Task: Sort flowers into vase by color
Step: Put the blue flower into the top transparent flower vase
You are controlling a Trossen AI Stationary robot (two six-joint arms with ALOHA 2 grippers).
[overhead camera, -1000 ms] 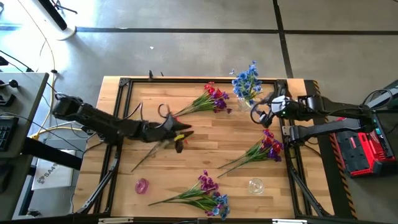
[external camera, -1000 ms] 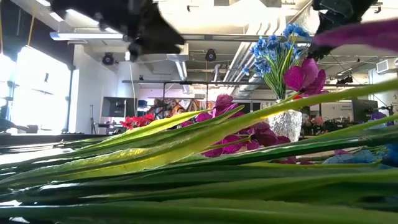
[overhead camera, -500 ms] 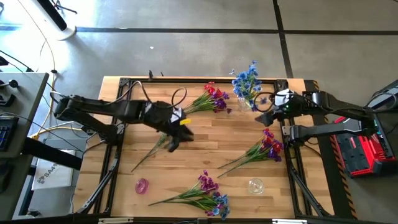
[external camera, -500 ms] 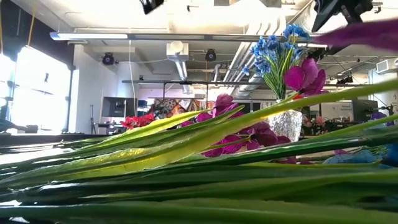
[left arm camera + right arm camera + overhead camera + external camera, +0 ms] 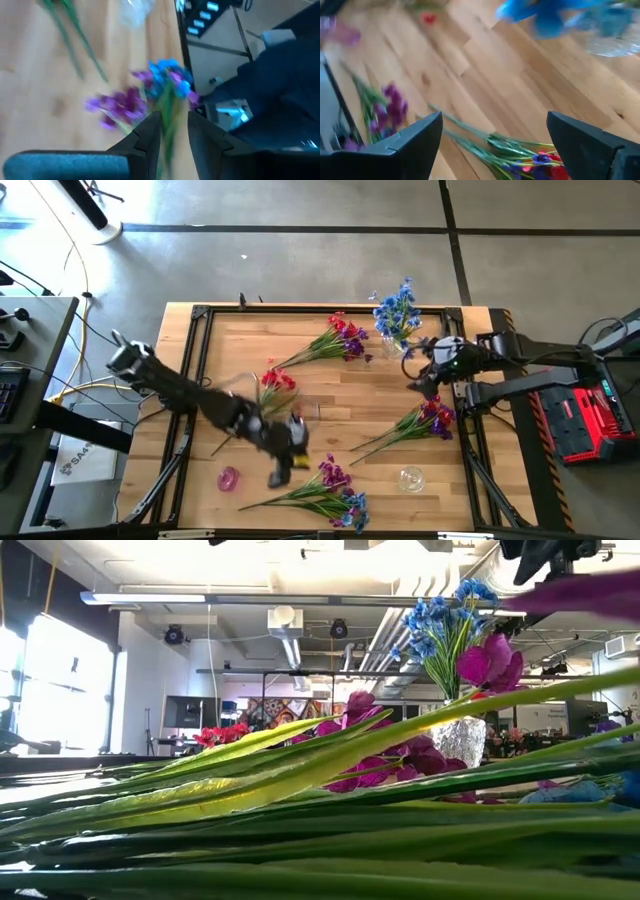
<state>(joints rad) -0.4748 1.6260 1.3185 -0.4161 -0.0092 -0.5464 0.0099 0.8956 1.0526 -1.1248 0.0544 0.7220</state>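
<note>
While the left hand [image 5: 283,458] hangs blurred over the tabletop [image 5: 330,385] near its 6 o'clock edge, you can't tell whether it grips anything. The mixed purple-and-blue flowers [image 5: 338,485] lie just beside it at 4 o'clock, long axis running 8 to 2, blossoms at the 2 end. The loose red spray [image 5: 277,378] sits at its 12. The right hand [image 5: 425,370] is spread wide and empty, and it is nearer the purple spray [image 5: 428,418] at its 6. Blue blossoms [image 5: 398,310] already stand in the vase [image 5: 460,740]. Only the left wrist view shows the mixed flowers dead ahead. The low view hides the left hand.
</note>
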